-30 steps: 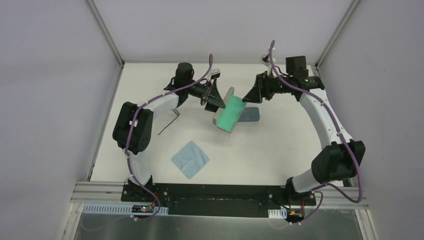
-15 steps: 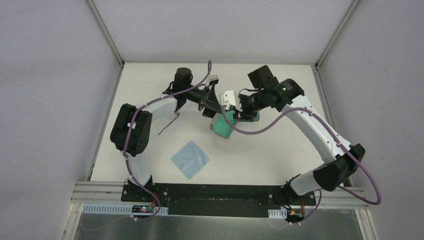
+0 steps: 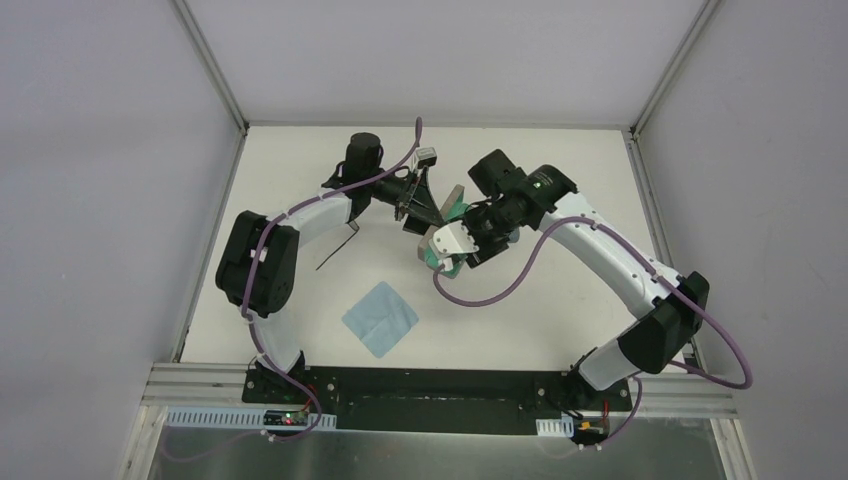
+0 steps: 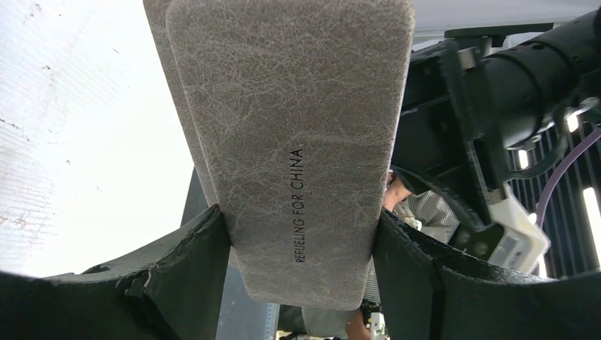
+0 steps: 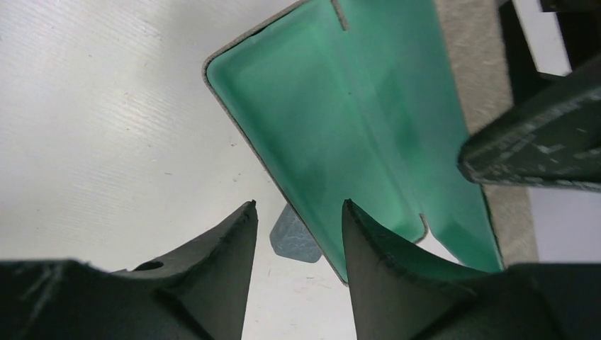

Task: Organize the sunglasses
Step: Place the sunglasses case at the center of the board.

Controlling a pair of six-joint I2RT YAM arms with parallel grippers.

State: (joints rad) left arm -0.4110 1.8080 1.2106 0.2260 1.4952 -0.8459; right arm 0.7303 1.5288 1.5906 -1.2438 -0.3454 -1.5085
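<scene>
The left gripper [image 4: 301,237] is clamping the oblong beige leather-textured case [image 4: 283,106] across its width, holding it over the far middle of the white table [image 3: 560,320]. The case is hanging open, showing its smooth green lining [image 5: 340,120]. The right gripper [image 5: 298,209] is hovering at the lining's edge, its jaws standing narrowly apart with that edge between them. A corner of a blue case [image 5: 292,239] is showing through the gap. The thin black wire-framed sunglasses [image 3: 335,250] are lying on the table at the left, largely hidden beneath the left arm, with only one slender dark arm showing. A light blue square cloth [image 3: 379,318] is lying nearer, well apart.
</scene>
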